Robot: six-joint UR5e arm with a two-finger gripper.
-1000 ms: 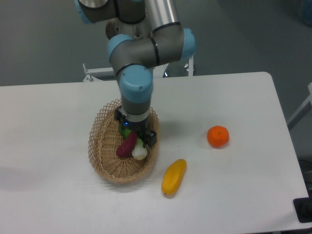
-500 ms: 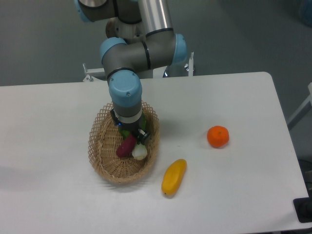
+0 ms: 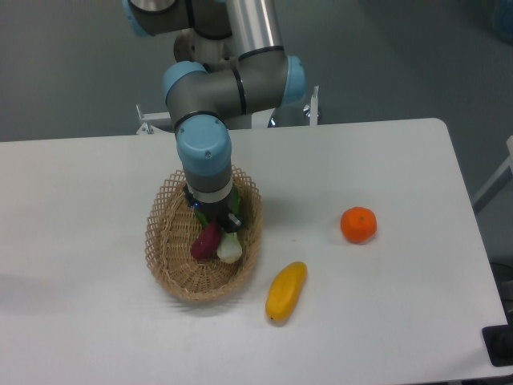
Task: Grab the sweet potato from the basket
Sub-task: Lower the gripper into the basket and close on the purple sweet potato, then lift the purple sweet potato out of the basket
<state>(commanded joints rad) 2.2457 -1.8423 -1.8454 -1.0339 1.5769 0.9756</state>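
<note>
The dark purple sweet potato (image 3: 205,241) lies inside the tan wicker basket (image 3: 170,255), slanting up toward the wrist. My gripper (image 3: 213,224) reaches down into the basket right over the sweet potato's upper end. The fingers show below the wrist housing, closing around the sweet potato's upper end. A bok choy with a white stem (image 3: 229,249) lies against the sweet potato's right side.
A yellow-orange oblong fruit (image 3: 286,290) lies on the white table just right of the basket. An orange (image 3: 358,224) sits further right. The arm's grey and blue links rise above the basket's far rim. The table's edge runs along the right.
The wrist has shifted left and settled lower into the basket over the sweet potato. The vegetables have stayed in place.
</note>
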